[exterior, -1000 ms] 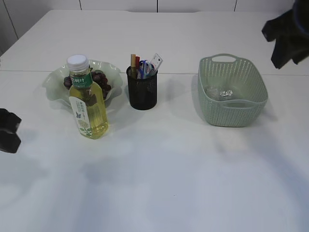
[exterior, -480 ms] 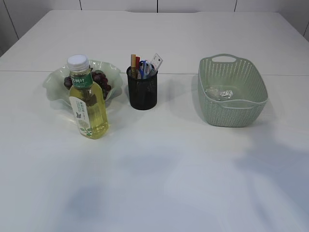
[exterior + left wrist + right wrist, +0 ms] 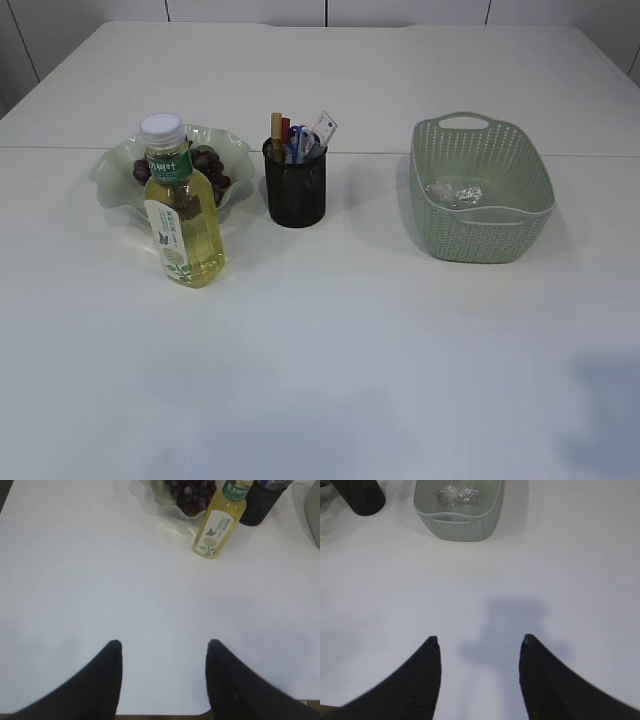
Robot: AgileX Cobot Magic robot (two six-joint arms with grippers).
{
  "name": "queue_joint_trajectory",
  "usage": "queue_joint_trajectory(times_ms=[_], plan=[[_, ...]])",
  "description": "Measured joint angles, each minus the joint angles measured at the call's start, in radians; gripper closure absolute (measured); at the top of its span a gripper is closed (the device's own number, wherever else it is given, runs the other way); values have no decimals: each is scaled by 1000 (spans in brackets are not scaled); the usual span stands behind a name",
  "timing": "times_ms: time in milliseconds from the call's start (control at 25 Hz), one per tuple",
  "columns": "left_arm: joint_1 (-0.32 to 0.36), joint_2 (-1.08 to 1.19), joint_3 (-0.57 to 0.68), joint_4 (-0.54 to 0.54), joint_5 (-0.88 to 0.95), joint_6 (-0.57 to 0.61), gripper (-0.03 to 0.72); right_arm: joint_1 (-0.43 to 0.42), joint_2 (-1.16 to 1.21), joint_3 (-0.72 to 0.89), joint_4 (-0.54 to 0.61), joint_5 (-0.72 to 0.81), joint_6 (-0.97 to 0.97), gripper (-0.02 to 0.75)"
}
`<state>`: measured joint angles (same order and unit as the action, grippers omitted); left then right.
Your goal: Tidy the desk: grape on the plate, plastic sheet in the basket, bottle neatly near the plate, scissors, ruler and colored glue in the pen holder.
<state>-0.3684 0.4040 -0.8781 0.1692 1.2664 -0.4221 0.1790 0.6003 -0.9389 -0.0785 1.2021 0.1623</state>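
Surface: white table [image 3: 400, 350], with a seam running across it behind the objects in the exterior view; pale panels are seen beyond the far edge.
Basket: pale green woven basket [image 3: 482, 235] is set at the right of the table, well apart from the pen holder; a handle cut-out is seen in its far rim.
Plate: wavy-edged pale green plate [image 3: 112, 170] is placed at the left, just behind the bottle.
Bottle: bottle [image 3: 183, 225] of yellow liquid, white cap, green and white label, is stood upright just in front of the plate, overlapping it in the exterior view.
Pen holder: black mesh pen holder [image 3: 295, 190] is stood between plate and basket, near the plate.
Left gripper: left gripper [image 3: 162, 677] is shown in the left wrist view with its two dark fingers spread apart, nothing between them, above bare table and well clear of the bottle.
Right gripper: right gripper [image 3: 479, 675] is likewise seen with fingers parted and empty, over bare table well short of the basket.
Grape: dark grape [image 3: 210, 172] bunch is lying on the plate, partly hidden by the bottle.
Plastic sheet: crumpled clear plastic sheet [image 3: 455, 192] is lying on the basket floor.
Holder contents: ruler [image 3: 324, 127] is tilted at the right; what appear to be blue scissors [image 3: 298, 145] and sticks of colored glue [image 3: 279, 128] are packed beside it, too small to be told apart with certainty.
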Motion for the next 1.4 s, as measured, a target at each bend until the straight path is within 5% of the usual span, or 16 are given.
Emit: queue_joint_trajectory(times_ms=[440,760,1400], plan=[[0,-135,6,-62,4,24,290,0,-351,82,-22,68,2,331],[-2,-288,149,-70,4,30,290,0,-612,180,-2,74,2,330],[0,-393,334,-129,-112,156,295,0,-622,402,26,35,-71,330]])
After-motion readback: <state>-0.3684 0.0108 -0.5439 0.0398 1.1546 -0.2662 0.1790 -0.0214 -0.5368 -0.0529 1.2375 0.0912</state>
